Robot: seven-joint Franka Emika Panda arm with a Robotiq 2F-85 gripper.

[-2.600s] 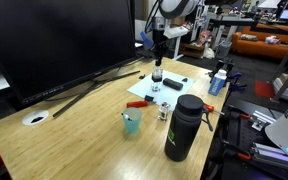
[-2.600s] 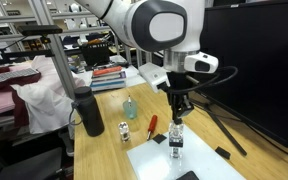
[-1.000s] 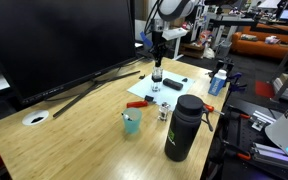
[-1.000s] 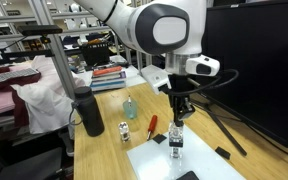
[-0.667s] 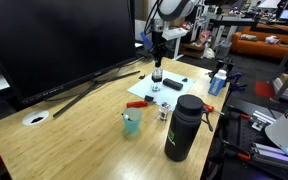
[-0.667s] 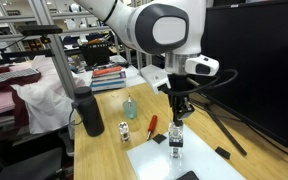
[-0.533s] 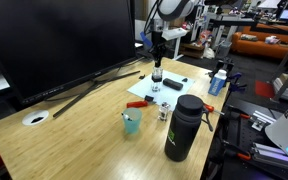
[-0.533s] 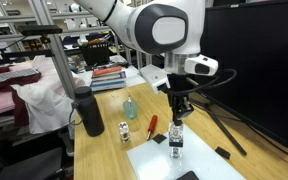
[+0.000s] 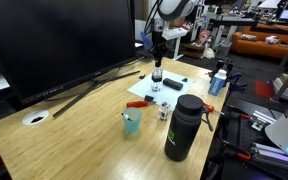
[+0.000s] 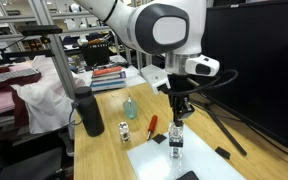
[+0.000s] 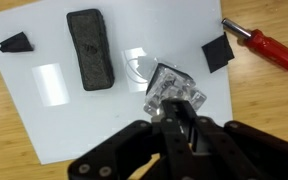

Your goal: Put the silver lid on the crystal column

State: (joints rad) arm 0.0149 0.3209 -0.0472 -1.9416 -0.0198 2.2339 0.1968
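Note:
The crystal column (image 11: pixel 162 90) stands upright on a white sheet (image 11: pixel 54 110), seen from above in the wrist view and as a small clear cylinder in both exterior views (image 9: pixel 157 82) (image 10: pixel 176 146). My gripper (image 11: pixel 177 106) hangs straight over the column's top, pointing down (image 10: pixel 177 120) (image 9: pixel 157 66). Its jaws are shut, and only a thin grey sliver of the silver lid (image 11: pixel 178 112) shows between the fingertips. The fingertips sit at or just above the column's top; whether the lid touches it I cannot tell.
On the sheet lie a black block (image 11: pixel 89 50), a black wedge (image 11: pixel 16 42) and a black square (image 11: pixel 217 53); a red screwdriver (image 11: pixel 264 45) lies beside it. A teal cup (image 9: pixel 132 122), a tall black bottle (image 9: pixel 182 127) and a big monitor (image 9: pixel 64 40) stand nearby.

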